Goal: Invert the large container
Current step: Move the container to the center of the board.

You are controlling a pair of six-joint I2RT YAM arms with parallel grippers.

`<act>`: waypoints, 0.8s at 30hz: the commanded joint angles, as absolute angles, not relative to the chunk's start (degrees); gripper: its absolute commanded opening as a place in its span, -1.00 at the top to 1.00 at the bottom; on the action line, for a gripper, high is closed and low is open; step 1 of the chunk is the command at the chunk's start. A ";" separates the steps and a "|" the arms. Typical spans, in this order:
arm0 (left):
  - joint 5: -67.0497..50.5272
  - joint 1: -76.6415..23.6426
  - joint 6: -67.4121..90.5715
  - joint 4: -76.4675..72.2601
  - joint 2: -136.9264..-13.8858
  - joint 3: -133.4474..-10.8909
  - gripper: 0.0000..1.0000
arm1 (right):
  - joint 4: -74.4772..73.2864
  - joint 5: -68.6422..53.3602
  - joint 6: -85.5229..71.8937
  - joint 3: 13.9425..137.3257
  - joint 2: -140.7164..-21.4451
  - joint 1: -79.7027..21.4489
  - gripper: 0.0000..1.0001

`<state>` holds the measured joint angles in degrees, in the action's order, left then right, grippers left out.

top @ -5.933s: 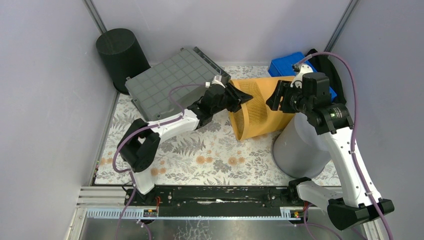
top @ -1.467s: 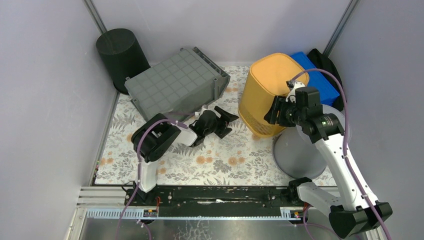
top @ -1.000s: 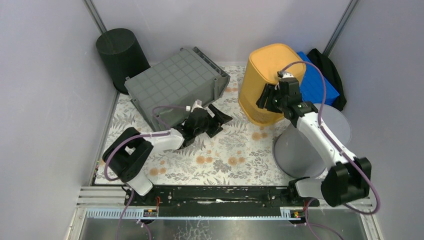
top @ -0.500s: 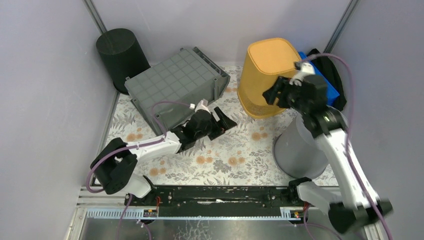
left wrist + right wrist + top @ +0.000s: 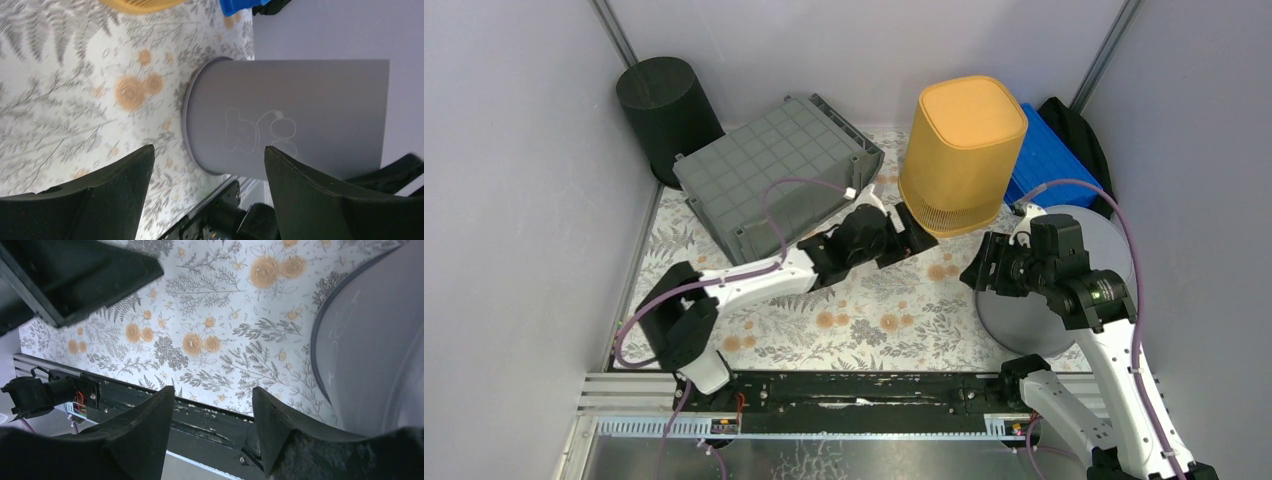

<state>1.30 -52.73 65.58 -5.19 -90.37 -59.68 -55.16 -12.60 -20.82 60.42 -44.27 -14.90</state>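
At the table's back, right of centre, the large container stands flat, underside up, while the left gripper and right gripper are held apart, empty; flipping is judged finished, no levelling needed.

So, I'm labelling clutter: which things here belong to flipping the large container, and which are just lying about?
Job: yellow slatted basket, underside facing up.
Lying about: dark-grey crate, blue tray, light-grey bucket, black round bin.
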 commanded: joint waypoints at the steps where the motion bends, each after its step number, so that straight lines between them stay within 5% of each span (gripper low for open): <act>1: 2.56 -53.00 61.48 -0.84 -96.75 -69.66 -0.75 | -56.57 -11.73 -20.53 60.91 -44.07 -14.68 -0.30; 12: 3.23 -50.98 58.09 5.34 -118.33 -89.50 -0.75 | -54.51 9.92 -23.17 56.95 -49.93 -14.64 -0.39; 18: 2.51 -48.48 57.64 2.71 -123.13 -92.60 -0.74 | -52.54 19.98 -28.82 59.45 -53.15 -14.20 -0.75; 24: 1.42 -44.92 56.11 5.73 -131.50 -103.94 -0.74 | -47.64 17.79 -29.17 59.64 -54.88 -11.19 -0.81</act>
